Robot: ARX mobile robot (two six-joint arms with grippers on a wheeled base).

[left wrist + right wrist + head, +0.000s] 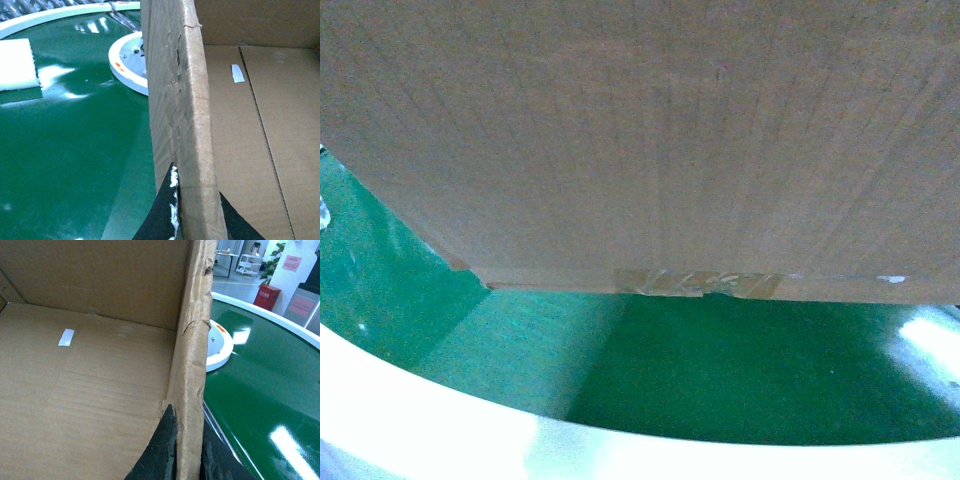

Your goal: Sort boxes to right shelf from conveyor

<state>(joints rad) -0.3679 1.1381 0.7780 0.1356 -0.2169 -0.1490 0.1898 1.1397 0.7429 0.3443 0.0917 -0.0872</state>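
- Cardboard box (650,140): I see it held above the green conveyor (740,370), filling my head view
- Left gripper (192,210): pinching the box's left wall
- Right gripper (187,452): pinching its right wall

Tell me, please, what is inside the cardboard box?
The cardboard box holds only a small white sticker on its bare floor. The near corners, behind the walls that each pincer clamps, are hidden.

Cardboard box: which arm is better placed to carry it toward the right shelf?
Neither alone. The left gripper straddles the cardboard box's left wall, and the right gripper straddles its right wall, jaws either side of each. The box fills the head view above the conveyor, so carrying with both looks best.
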